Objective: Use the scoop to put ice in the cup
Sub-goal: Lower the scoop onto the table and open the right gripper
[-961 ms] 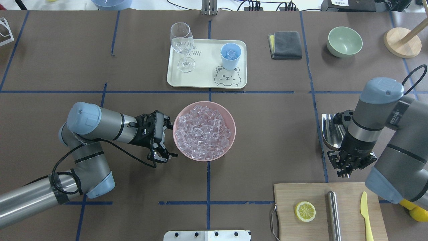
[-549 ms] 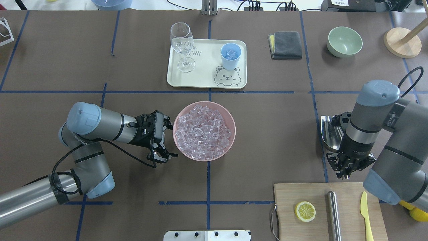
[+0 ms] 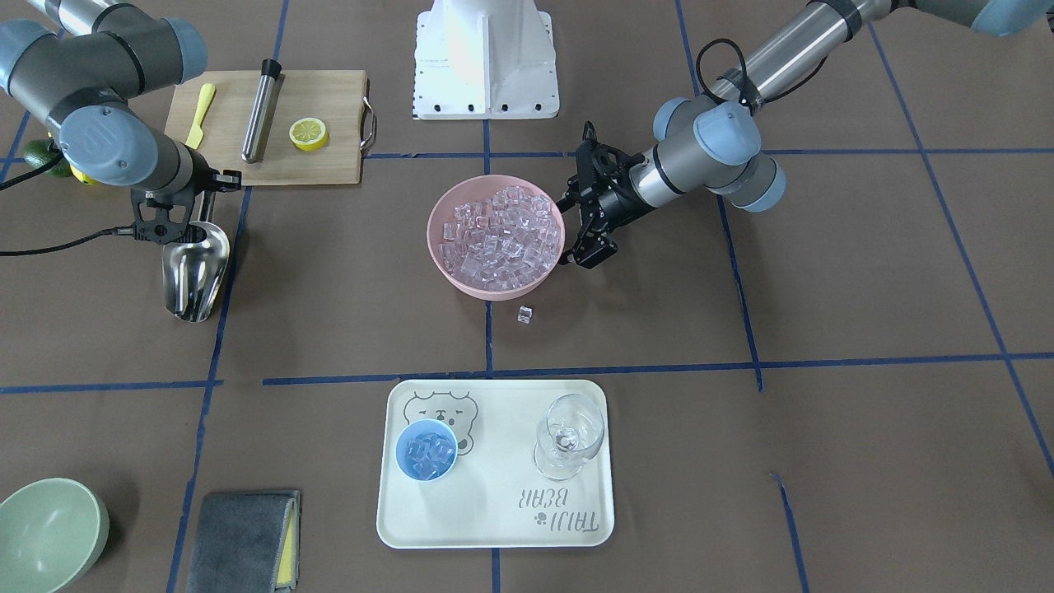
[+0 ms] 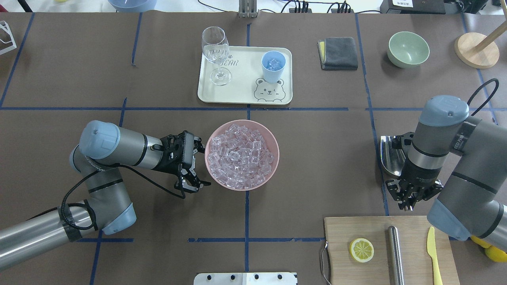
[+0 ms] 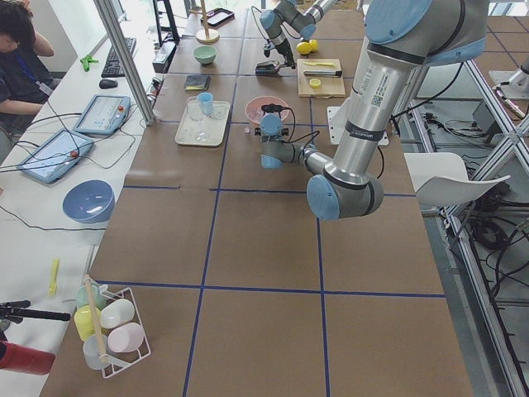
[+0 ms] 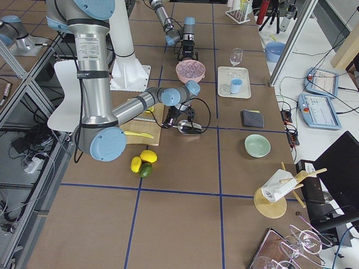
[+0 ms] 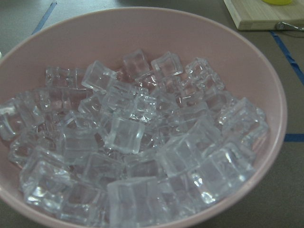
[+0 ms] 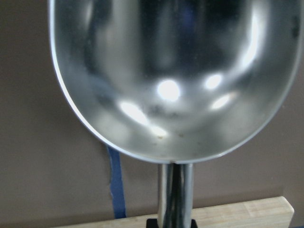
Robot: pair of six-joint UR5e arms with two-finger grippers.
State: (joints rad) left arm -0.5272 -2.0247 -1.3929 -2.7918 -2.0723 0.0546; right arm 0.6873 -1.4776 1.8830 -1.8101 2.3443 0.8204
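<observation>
The shiny steel scoop (image 4: 390, 155) is empty and sits low over the table at the right; its trough fills the right wrist view (image 8: 175, 80). My right gripper (image 4: 412, 198) is shut on its thin handle. The ice (image 4: 241, 156) fills a pink bowl (image 4: 277, 156) at mid-table and shows close up in the left wrist view (image 7: 133, 142). My left gripper (image 4: 194, 166) is open beside the bowl's left rim. The light-blue cup (image 4: 273, 66) stands on a cream tray (image 4: 241, 87) with a few cubes in it. One loose cube (image 3: 524, 314) lies on the table by the bowl.
A clear wine glass (image 4: 216, 53) stands on the tray's left. A cutting board (image 4: 380, 233) with a lemon slice (image 4: 361, 249), a steel cylinder (image 4: 394, 253) and a yellow knife (image 4: 433, 253) lies on the near side of the right gripper. A grey cloth (image 4: 340, 53) and a green bowl (image 4: 408, 49) are at the back right.
My right arm has shifted a little to the left and the scoop has moved slightly with it. The left arm and the bowl have not moved.
</observation>
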